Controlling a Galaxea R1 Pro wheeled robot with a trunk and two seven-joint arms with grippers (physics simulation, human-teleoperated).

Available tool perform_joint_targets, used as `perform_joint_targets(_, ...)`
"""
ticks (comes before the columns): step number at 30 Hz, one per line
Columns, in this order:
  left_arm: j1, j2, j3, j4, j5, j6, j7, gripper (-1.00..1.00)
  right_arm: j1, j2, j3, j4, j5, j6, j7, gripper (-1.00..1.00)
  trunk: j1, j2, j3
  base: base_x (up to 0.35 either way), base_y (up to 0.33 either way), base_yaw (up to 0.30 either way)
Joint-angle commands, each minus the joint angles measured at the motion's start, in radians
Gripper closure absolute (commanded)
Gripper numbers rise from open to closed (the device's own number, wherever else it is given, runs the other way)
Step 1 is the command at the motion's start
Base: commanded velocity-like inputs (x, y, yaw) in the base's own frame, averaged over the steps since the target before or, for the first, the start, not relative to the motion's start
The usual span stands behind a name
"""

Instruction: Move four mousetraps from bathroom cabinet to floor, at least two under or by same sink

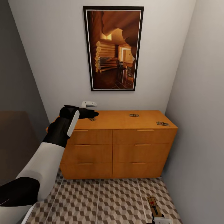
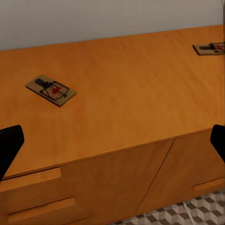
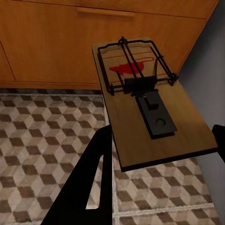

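Right wrist view, right jaws: we see our right gripper clamped on a mousetrap, its board held flat between the dark fingers above the bathroom floor, in front of the cabinet's lowest drawers.
Left jaws: our left gripper stands wide apart and empty, over the front edge of the cabinet top.
Trap near left jaws: one mousetrap lies flat on the cabinet top towards its left end, apart from the fingertips.
Other traps: we see a second near the back edge, right of centre, and a third at the right front corner.
Held trap, head view: low over the tiles, near the right wall.
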Motion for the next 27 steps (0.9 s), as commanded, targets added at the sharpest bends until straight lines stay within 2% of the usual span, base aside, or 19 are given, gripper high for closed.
perform_joint_targets(1, -0.001, 0.005, 0.000, 0.003, 0.008, -0.002, -0.004, -1.00, 0.000, 0.000, -0.007, 0.001, 0.008, -0.003, -0.003, 1.00, 0.000, -0.001, -0.001, 0.000, 0.000, 0.000)
perform_joint_targets(8, -0.001, 0.012, 0.000, 0.031, 0.006, -0.014, -0.016, -1.00, 0.000, 0.000, -0.007, 0.001, 0.008, -0.003, -0.003, 1.00, 0.000, -0.001, -0.001, 0.000, 0.000, 0.000)
perform_joint_targets(27, -0.001, 0.012, -0.002, 0.044, 0.005, -0.015, -0.016, -1.00, 0.000, 0.001, -0.007, 0.001, 0.008, -0.003, -0.003, 1.00, 0.000, -0.001, -0.001, 0.000, 0.000, 0.000)
